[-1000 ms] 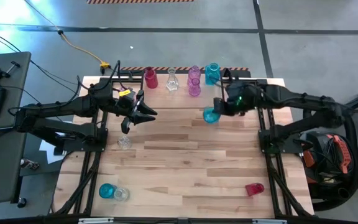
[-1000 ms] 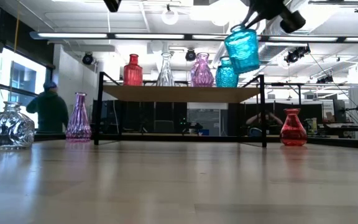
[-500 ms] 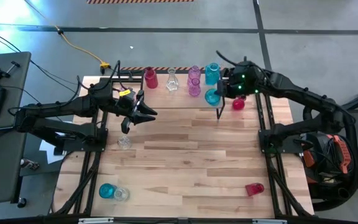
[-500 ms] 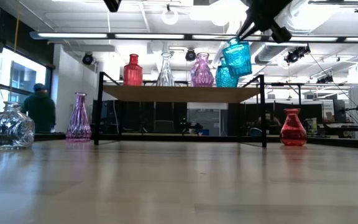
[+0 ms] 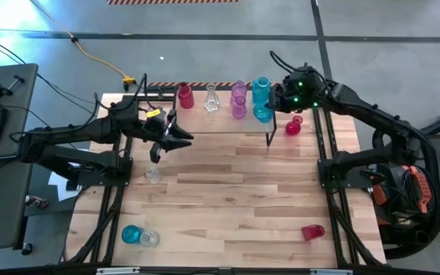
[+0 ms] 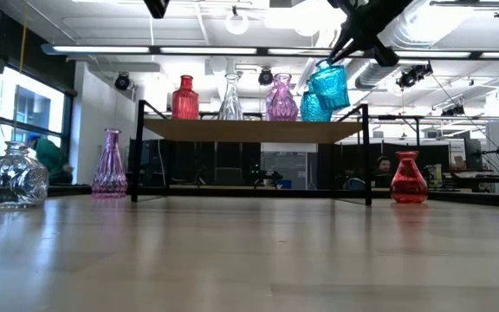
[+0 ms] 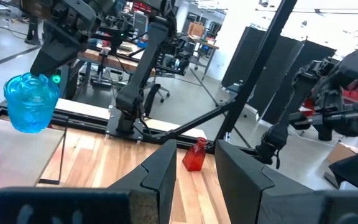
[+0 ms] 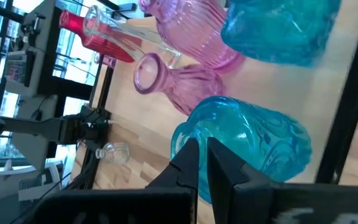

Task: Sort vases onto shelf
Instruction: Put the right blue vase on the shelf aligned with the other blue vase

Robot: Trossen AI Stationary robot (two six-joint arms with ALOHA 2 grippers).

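A big workshop lies behind the table (image 5: 228,191), where the shelf (image 6: 249,130) carries red, clear, pink and blue vases. The right pincer (image 5: 275,101), clamped on the rim of a blue vase (image 6: 328,86), has swung it within a second from over the shelf's front edge to just above its right end, near release. The left pincer (image 5: 176,139), half-open and empty, hovers left of the shelf.
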